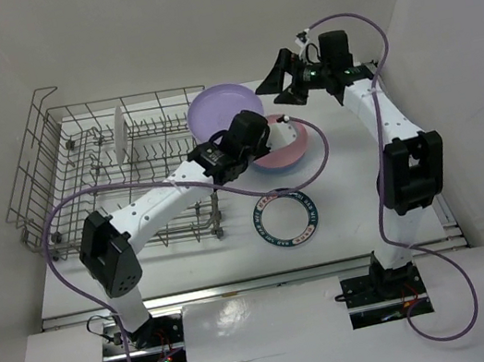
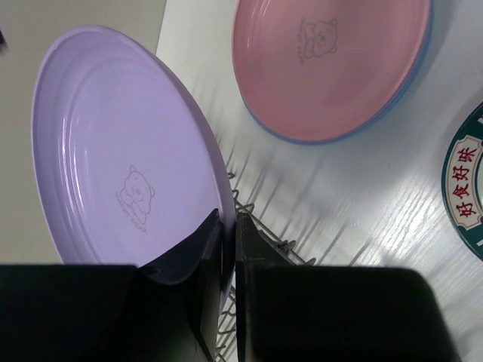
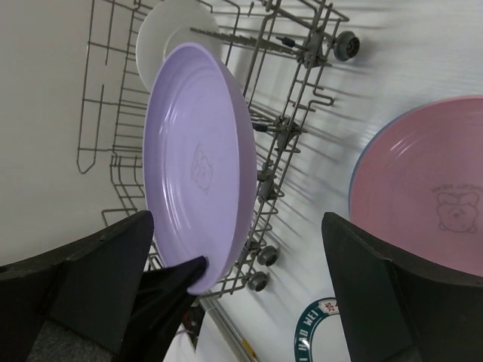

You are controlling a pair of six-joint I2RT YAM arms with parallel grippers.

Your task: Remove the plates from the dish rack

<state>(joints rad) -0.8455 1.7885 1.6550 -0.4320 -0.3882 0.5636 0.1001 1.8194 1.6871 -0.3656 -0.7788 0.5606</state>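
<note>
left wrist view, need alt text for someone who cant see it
The left gripper pinches the rim of a lavender plate, held on edge over the dish rack wires. On the white table beyond, a pink plate sits on a blue plate, with a teal-rimmed plate at the right edge.

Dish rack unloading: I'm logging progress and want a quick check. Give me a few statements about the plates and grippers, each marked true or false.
1. The left gripper is shut on the rim of the lavender plate. True.
2. The pink plate lies alone, with nothing beneath it. False: it rests on a blue plate.
3. A white plate stands upright in the dish rack. True.
4. The right gripper holds a plate. False: its fingers are spread wide and it holds nothing.
</note>
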